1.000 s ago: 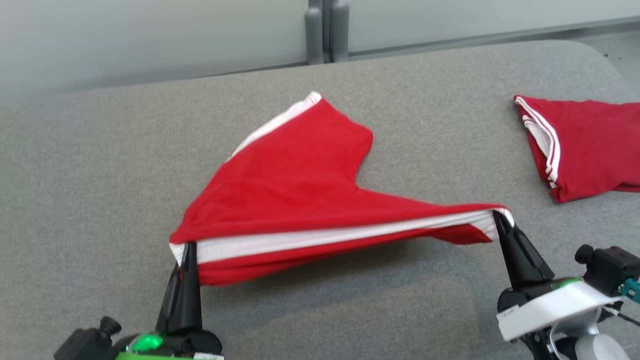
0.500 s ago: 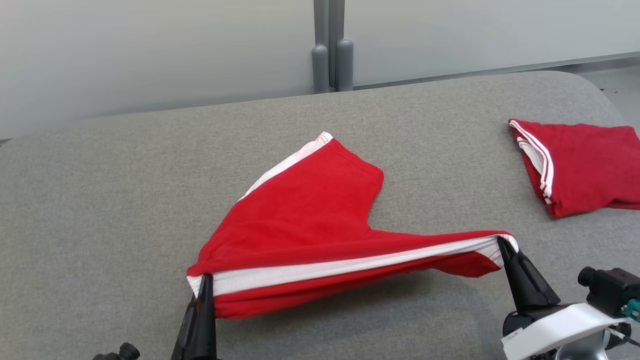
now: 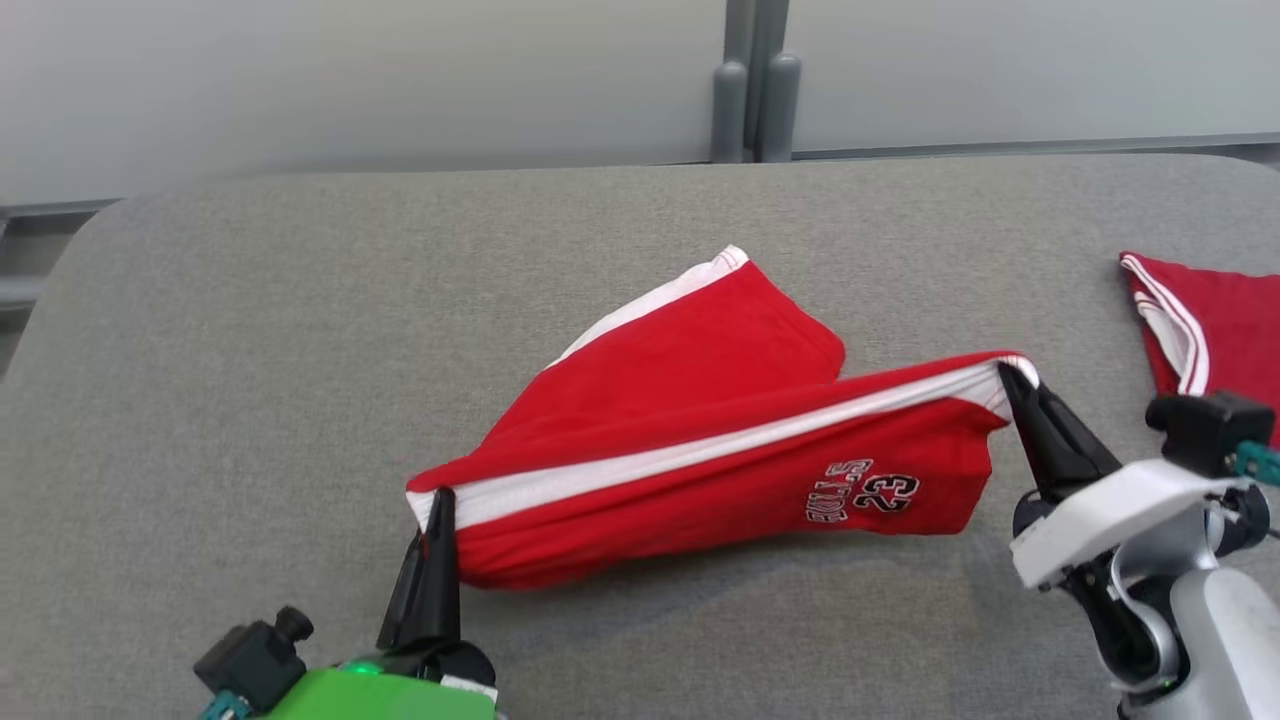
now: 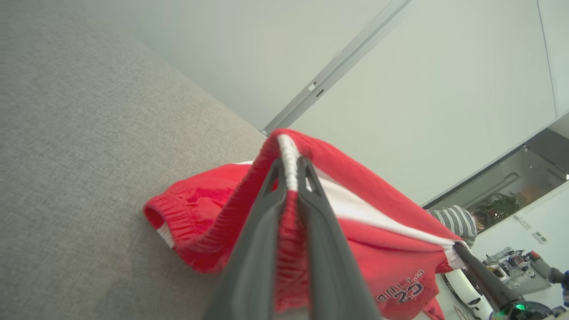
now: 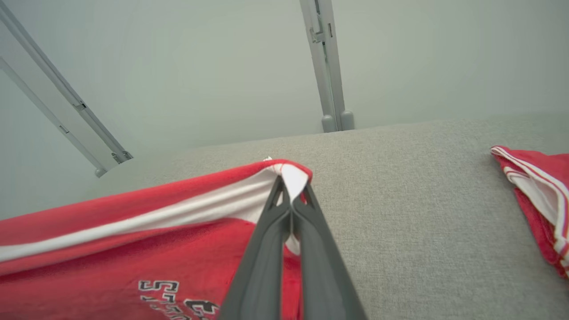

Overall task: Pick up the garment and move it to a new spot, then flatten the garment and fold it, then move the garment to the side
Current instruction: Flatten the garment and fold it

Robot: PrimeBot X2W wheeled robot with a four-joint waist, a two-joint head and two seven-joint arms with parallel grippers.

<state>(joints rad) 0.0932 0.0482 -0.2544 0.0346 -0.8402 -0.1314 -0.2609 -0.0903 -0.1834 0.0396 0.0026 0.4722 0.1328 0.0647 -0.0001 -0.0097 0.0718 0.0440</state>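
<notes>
The garment is a pair of red shorts with a white side stripe and a "23" print. It hangs stretched between my two grippers above the grey table, its far leg still resting on the surface. My left gripper is shut on the waistband end at the lower left. My right gripper is shut on the hem corner at the right, held higher. The print faces me on the hanging panel.
A second red garment with white stripes lies folded at the table's right edge. The grey padded table has bare room to the left and front. A pale wall with a grey post stands behind.
The right gripper has moved its corner forward, so the front panel with the print now hangs in sight. The camera has also shifted, sliding the scene rightward.
</notes>
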